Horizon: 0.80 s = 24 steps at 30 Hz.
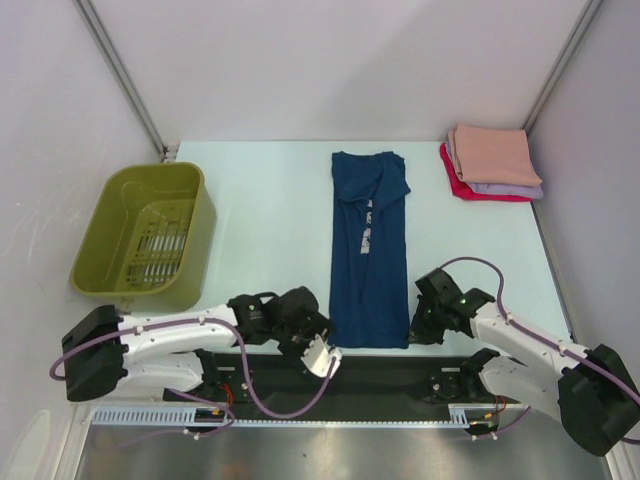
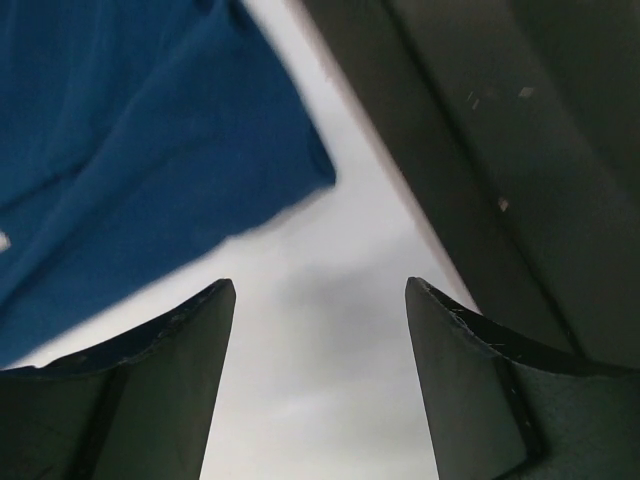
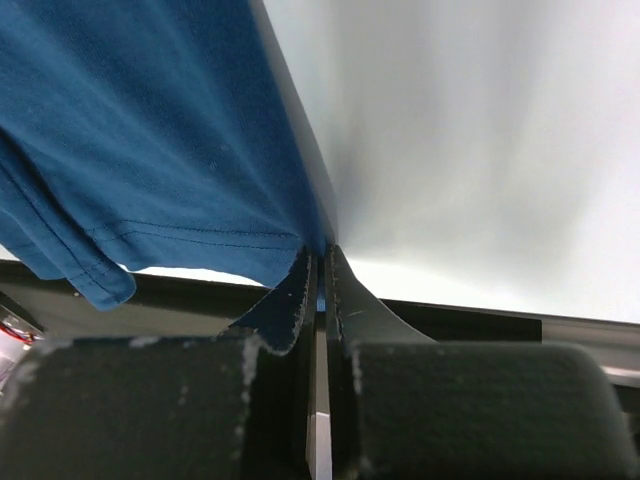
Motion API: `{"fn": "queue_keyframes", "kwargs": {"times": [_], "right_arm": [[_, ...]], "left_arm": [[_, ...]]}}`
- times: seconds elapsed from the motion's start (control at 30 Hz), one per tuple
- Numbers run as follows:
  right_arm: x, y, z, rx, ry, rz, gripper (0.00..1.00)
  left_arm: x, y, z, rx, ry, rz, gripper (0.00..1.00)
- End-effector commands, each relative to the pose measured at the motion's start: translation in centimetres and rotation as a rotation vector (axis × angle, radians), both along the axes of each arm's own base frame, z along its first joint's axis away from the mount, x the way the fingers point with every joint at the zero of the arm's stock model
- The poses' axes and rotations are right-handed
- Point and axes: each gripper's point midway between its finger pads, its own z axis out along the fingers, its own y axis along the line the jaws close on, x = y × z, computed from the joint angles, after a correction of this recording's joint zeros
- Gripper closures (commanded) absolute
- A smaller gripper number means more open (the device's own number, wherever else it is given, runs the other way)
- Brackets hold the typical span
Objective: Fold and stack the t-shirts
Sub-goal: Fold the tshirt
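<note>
A navy blue t-shirt (image 1: 370, 250) lies in a long narrow strip down the middle of the table, with a pale print showing along its fold. My right gripper (image 1: 414, 331) is at its near right corner. In the right wrist view that gripper (image 3: 322, 250) is shut on the hem of the navy cloth (image 3: 150, 130). My left gripper (image 1: 322, 357) is by the near left corner, open and empty. In the left wrist view the left gripper (image 2: 320, 285) has bare table between its fingers, and the shirt's corner (image 2: 130, 150) lies just ahead to the left. Folded peach (image 1: 492, 155), lavender (image 1: 512, 188) and red (image 1: 455, 182) t-shirts are stacked at the back right.
An olive-green plastic basket (image 1: 145, 235) stands at the left of the table. A black rail (image 1: 400, 375) runs along the near edge, just behind both grippers. Grey walls close in the back and the sides.
</note>
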Motion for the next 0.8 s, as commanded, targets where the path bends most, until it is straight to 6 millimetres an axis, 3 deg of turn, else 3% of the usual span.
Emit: {"fn": "queue_keyframes", "kwargs": {"times": [0.0,0.17,0.27,0.43,0.67,0.73,0.77], "right_arm": [[-1.5,-0.7,-0.5,-0.021,0.054,0.04,1.0],[-1.0,-0.4,0.2,-0.009,0.033,0.056,0.99],[-1.1,-0.8,0.3,-0.022,0.026,0.067,1.0],[-0.9,-0.5,1.0,0.011,0.013,0.074,1.0],[0.4,0.3,2.8,0.05,-0.024,0.094,1.0],[0.8,0.3,3.1,0.051,-0.023,0.1,1.0],[0.8,0.4,3.2,0.057,-0.019,0.105,1.0]], "left_arm": [[-1.4,-2.5,0.0,-0.051,-0.028,-0.081,0.25],[-2.7,-3.8,-1.6,-0.022,-0.009,-0.146,0.26],[-2.6,-4.2,-2.6,0.019,-0.008,-0.174,0.34],[-1.7,-4.0,-4.1,0.117,-0.028,-0.183,0.58],[-0.6,-6.2,-3.6,0.091,-0.043,-0.133,0.77],[-0.2,-6.5,-3.5,0.085,-0.056,-0.12,0.99],[-0.1,-6.5,-3.5,0.083,-0.058,-0.115,1.0]]}}
